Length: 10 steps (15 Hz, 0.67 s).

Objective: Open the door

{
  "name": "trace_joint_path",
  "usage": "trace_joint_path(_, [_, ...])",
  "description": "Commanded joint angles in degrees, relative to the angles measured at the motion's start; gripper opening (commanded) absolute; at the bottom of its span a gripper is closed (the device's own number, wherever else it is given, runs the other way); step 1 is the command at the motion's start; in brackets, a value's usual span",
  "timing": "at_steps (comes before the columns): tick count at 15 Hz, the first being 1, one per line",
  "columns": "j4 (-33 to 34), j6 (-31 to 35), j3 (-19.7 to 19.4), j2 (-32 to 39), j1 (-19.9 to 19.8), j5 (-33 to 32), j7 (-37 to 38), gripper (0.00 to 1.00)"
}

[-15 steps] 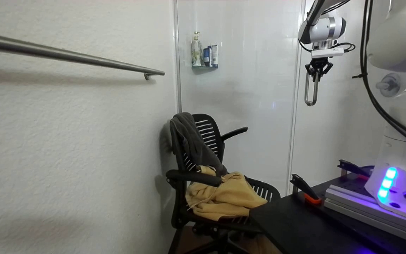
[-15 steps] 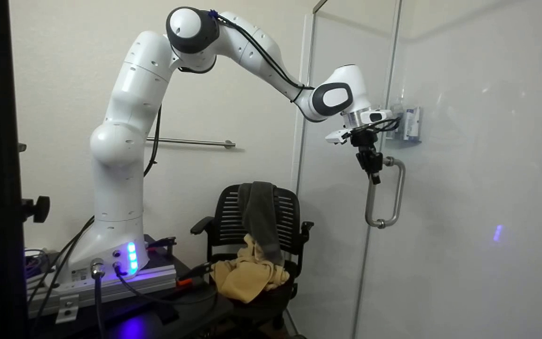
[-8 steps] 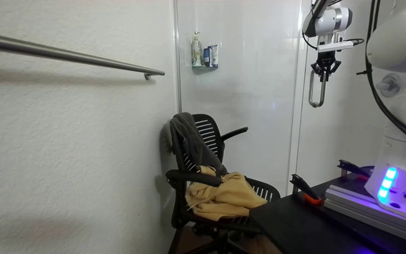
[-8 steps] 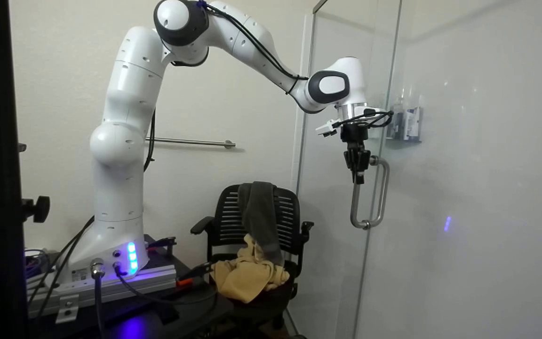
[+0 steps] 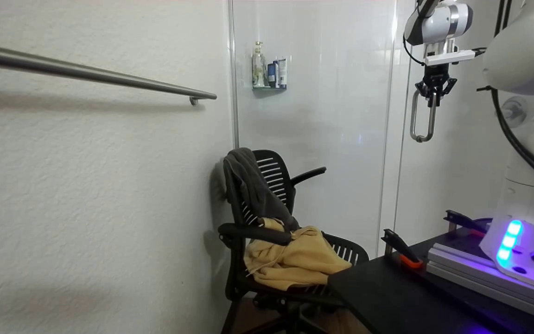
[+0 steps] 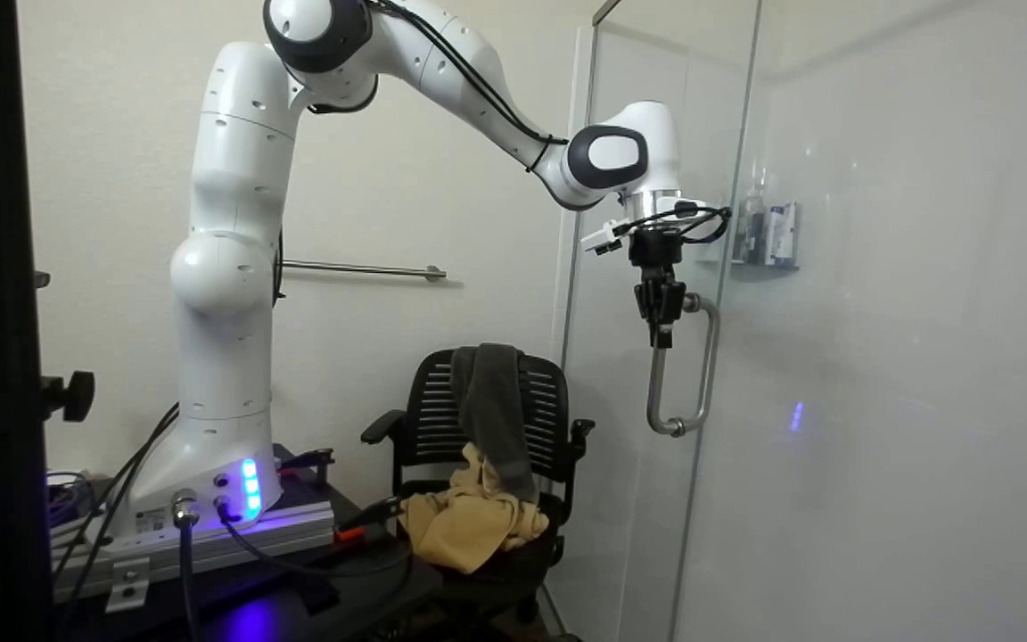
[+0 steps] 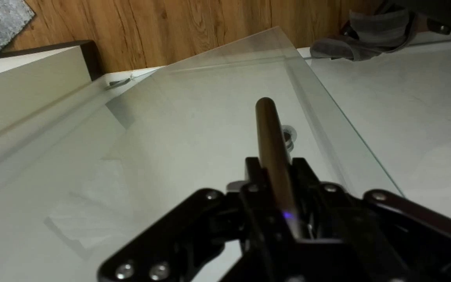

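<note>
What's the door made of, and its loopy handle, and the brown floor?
The door looks like clear, shiny glass: it's see-through, with a greenish edge. Its handle seems to be smooth grey metal, perhaps steel, because it gleams softly. The floor shows wood grain, but could be an imitation.

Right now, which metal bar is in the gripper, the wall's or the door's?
The looped handle on the door: the gripper is closed around one upright side. The straight rail on the wall is well apart from the gripper.
</note>
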Motion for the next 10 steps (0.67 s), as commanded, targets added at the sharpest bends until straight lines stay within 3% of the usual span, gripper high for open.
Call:
trace_joint_path(1, [-5.5, -8.4, -0.2, -6.3, -0.1, -6.1, 0.5, 0.06])
trace_joint_path(10, [-20.2, -7.3, -1.0, -19.9, -3.1, -14.2, -2.5, 0.06])
